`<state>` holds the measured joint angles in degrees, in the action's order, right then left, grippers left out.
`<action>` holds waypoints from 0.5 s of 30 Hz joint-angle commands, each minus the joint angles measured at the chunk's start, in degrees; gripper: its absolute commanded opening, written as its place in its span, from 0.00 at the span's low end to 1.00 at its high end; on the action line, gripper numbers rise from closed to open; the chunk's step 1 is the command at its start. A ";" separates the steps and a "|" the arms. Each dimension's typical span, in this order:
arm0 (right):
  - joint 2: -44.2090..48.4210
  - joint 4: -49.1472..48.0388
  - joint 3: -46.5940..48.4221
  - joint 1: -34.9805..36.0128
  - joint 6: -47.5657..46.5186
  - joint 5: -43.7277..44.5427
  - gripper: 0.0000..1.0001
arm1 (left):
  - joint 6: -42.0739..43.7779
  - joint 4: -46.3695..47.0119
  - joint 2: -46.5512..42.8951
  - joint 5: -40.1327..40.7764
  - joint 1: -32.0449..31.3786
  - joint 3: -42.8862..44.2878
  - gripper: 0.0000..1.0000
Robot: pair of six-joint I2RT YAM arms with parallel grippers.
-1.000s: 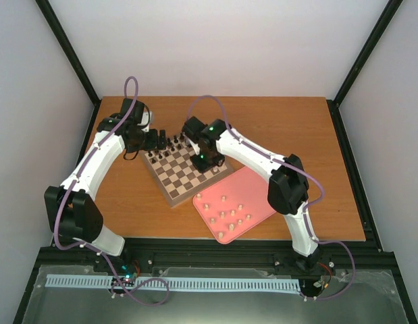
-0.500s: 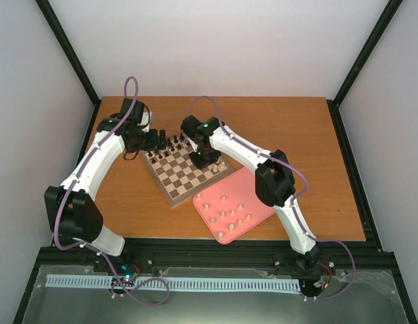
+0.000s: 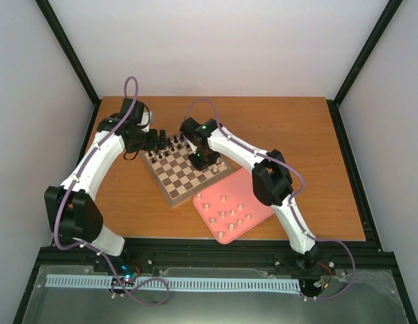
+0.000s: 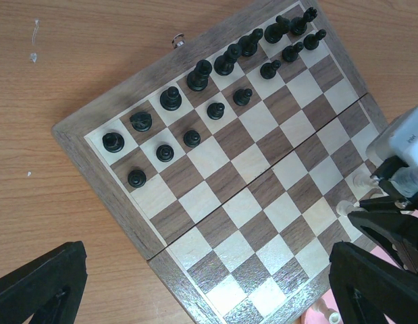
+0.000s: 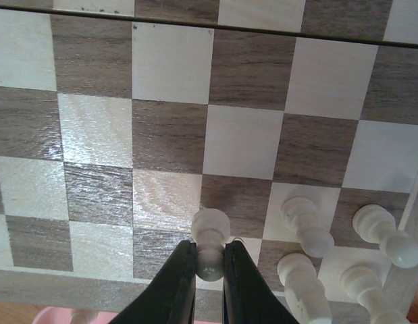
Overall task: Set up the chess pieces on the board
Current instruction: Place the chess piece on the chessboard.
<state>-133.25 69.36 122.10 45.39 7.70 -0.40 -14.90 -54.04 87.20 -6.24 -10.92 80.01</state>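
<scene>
A pale chess piece point(image 5: 210, 226) is hanging over the board point(image 5: 168, 135) at the second row in from its tray-side edge, and the right hand point(image 5: 210, 253) is clamping it by the stem. Whether it is touching the square, I cannot tell. Four more pale pieces point(image 5: 306, 226) are crowding the squares just beside it, toward the corner. Loose pieces point(image 3: 229, 214) are lying scattered on a pink tray point(image 3: 252, 183) just beside the board. Black pieces point(image 4: 195, 74) are lining the far two rows. The left hand point(image 4: 207, 251) is hovering by the board's far-left corner, fingers wide apart. The board is sitting askew on a brown wooden counter point(image 3: 290, 128), which pale walls point(image 3: 215, 47) and black corner posts point(image 3: 68, 57) are enclosing.
</scene>
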 commanded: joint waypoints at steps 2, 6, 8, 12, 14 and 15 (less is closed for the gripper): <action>-1.67 -0.89 1.20 0.08 -0.26 1.43 0.11 | 0.35 -0.11 0.51 0.04 0.37 1.62 1.00; -1.89 -1.20 1.19 0.05 0.03 2.42 0.11 | 0.29 -0.10 0.77 -0.14 0.37 1.72 1.00; -1.97 -1.31 1.21 0.05 0.18 2.88 0.11 | 0.25 -0.07 0.90 -0.15 0.37 1.73 1.00; -2.19 -1.57 1.21 0.01 0.17 3.11 0.11 | 0.31 -0.02 0.96 -0.10 0.37 1.79 1.00; -2.48 -1.47 1.21 -0.03 0.12 2.94 0.11 | 0.33 -0.02 1.00 -0.10 0.37 1.73 1.00; -2.60 -1.31 1.21 -0.03 0.12 2.91 0.11 | 0.32 -0.07 0.92 -0.09 0.37 1.71 1.00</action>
<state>-134.34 68.27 122.10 45.39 7.79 1.56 -14.87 -54.04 87.90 -6.22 -10.92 80.01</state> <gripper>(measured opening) 0.113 0.998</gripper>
